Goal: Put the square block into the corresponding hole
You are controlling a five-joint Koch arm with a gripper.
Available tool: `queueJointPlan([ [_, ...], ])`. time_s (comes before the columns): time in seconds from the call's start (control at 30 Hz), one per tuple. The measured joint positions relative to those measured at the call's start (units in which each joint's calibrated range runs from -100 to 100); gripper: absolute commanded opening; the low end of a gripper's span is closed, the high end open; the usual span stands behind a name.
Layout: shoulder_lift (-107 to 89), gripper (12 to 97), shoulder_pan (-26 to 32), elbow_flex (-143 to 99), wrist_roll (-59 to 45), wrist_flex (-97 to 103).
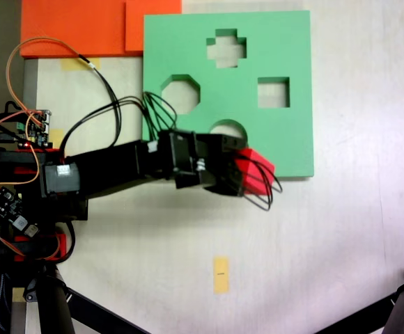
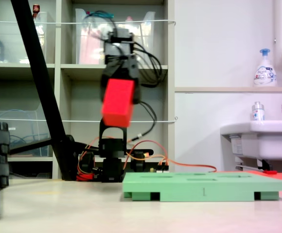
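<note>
End effector [image 1: 247, 174] jaws are closed on the one square block [image 1: 255, 170], holding it aloft above the green foam board's [image 1: 292, 56] near edge, beside the round cutout [image 1: 228, 129]. One square hole [image 1: 273, 92] lies empty. Seen from the side, the block [image 2: 117, 103] hangs slightly tilted, longer vertically.
</note>
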Motion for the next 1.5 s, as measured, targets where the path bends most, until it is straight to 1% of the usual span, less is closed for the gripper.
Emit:
queueJointPlan([
  [0.17,6.2,21.6,5.3,0.9,3.5,0.0],
  [0.37,12.7,21.7,8.6,2.4,4.8,1.1],
  [0.87,26.9,22.3,10.6,4.4,6.2,13.8],
  [1.17,34.6,22.4,12.0,8.6,8.9,16.8],
  [1.5,38.6,23.4,12.4,8.6,8.9,18.3],
])
